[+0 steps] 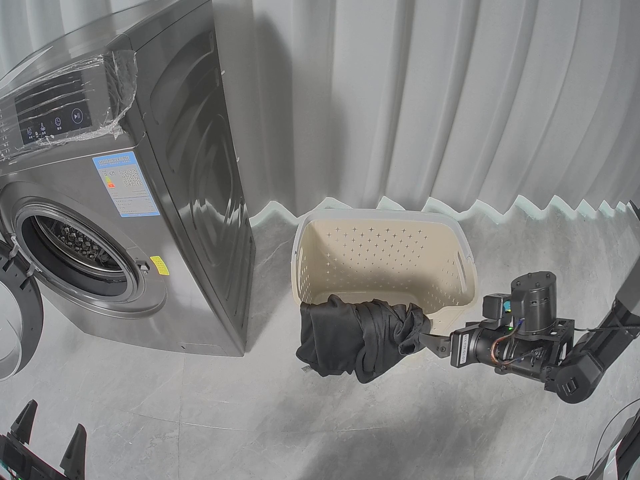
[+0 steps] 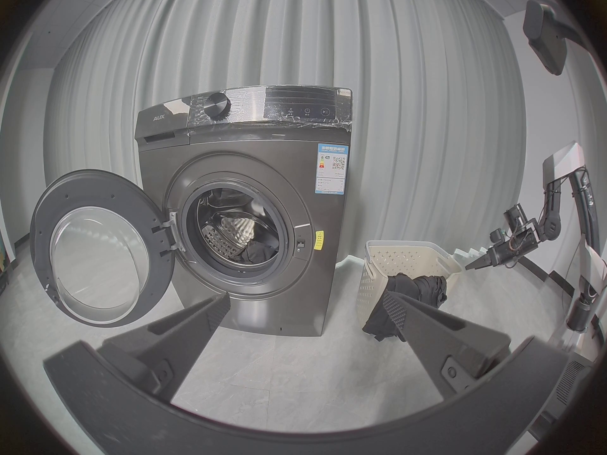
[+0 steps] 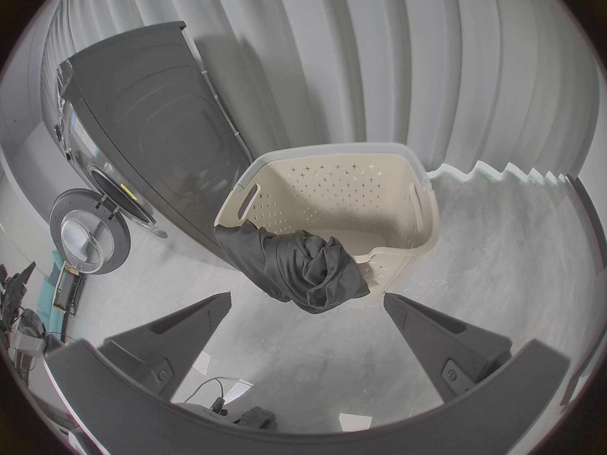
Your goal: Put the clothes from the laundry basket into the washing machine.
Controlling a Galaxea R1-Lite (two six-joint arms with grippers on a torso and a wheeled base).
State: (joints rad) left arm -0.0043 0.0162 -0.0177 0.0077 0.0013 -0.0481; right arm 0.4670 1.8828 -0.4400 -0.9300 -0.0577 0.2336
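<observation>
Just ahead of the right hand (image 1: 430, 343) (fingers spread wide, gripping nothing), a crumpled black garment (image 1: 357, 341) drapes over the nearest rim of the cream perforated plastic laundry basket (image 1: 380, 255); beyond it stands the grey washing machine (image 1: 193, 168). The left hand (image 1: 50, 438) is likewise wide.

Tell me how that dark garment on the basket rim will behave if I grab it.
Probably floppy: the dark garment is bunched and sags over the rim of the laundry basket. Likely to hang in trailing folds from one pinch. It may drag on the rim.
</observation>
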